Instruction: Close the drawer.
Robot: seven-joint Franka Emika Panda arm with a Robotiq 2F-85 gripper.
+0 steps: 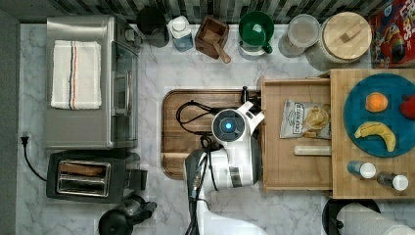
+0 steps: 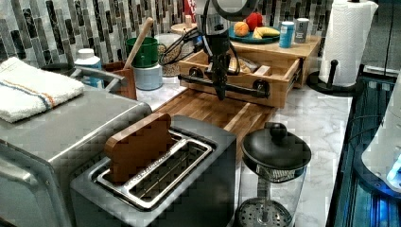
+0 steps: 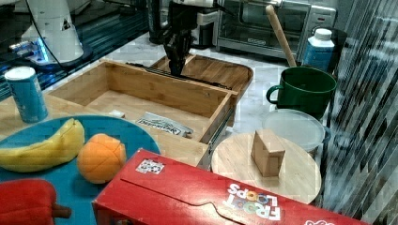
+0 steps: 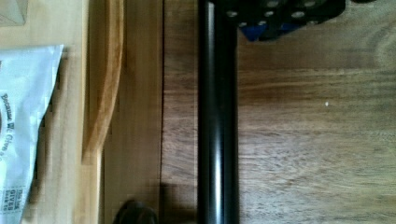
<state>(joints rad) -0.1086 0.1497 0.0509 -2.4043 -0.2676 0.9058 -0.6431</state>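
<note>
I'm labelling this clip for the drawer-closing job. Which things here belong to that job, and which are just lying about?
Belongs to the job:
- drawer, pulled open
- its black bar handle
- gripper, at the handle

Just lying about:
- snack bag inside the drawer
- walnut cutting board
- blue plate with banana
- toaster
- green mug
</note>
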